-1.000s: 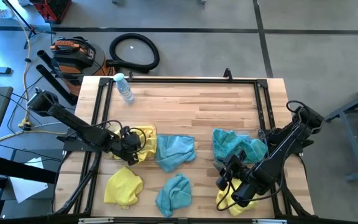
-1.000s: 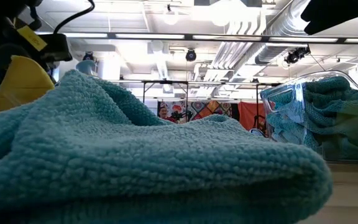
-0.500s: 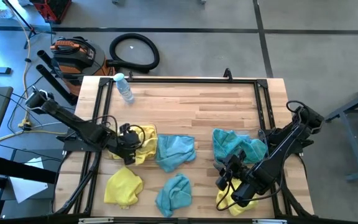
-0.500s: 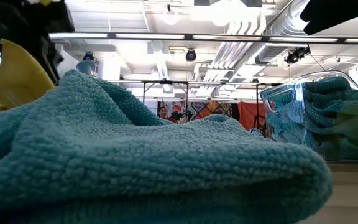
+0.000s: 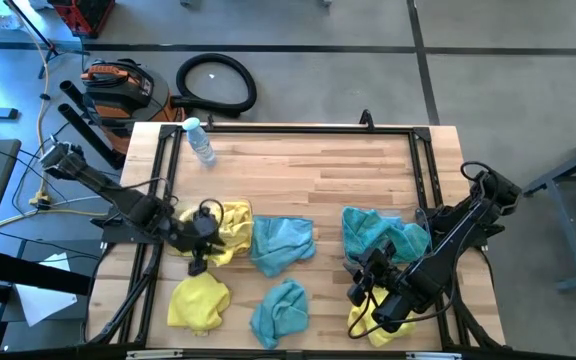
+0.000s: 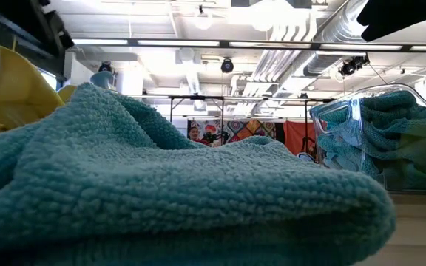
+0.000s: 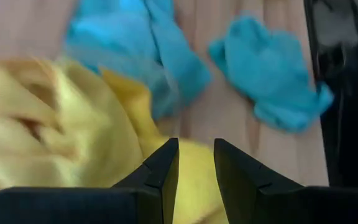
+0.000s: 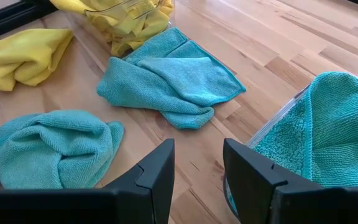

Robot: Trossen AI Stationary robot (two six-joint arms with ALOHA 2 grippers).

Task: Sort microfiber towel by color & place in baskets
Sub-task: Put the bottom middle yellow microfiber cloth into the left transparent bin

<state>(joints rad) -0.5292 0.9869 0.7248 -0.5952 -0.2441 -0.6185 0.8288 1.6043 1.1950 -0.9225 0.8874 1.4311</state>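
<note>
Teal and yellow cloths lay along the near edge of the wooden table: a loose yellow towel toward the near left corner and a crumpled teal towel at the middle of that edge. The right gripper hung near the near right corner, its fingers spread and empty, just beside the bin of teal towels. Farther in, a second teal towel lay between that bin and the bin of yellow towels. The left gripper hovered over the yellow bin's near side, jaws slightly parted, gripping nothing. A water bottle stood by the far left corner.
</note>
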